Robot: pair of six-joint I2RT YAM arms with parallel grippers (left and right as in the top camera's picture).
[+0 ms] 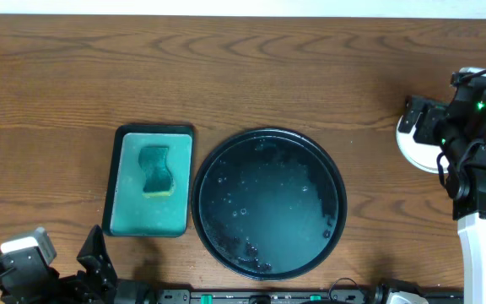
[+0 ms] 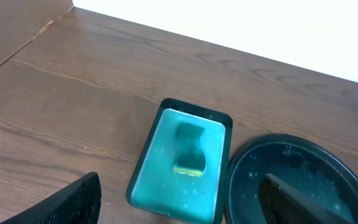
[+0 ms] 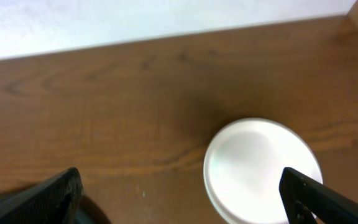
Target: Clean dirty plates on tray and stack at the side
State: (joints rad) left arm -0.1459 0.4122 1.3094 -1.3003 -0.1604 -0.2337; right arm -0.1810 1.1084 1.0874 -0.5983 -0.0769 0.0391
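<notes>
Right hand (image 3: 179, 180) gaped over white plate (image 3: 263, 168), right of black tray (image 1: 268, 211); left hand (image 2: 180, 183) open, sponge tray (image 1: 133, 211) ahead.

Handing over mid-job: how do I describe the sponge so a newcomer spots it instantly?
Find the large round black tray, low in the middle of the overhead view. Immediately left of it lies a smaller green rectangular tray, and the sponge rests in that. It is the only waisted, hourglass-shaped item, dark teal with a yellow edge.
</notes>
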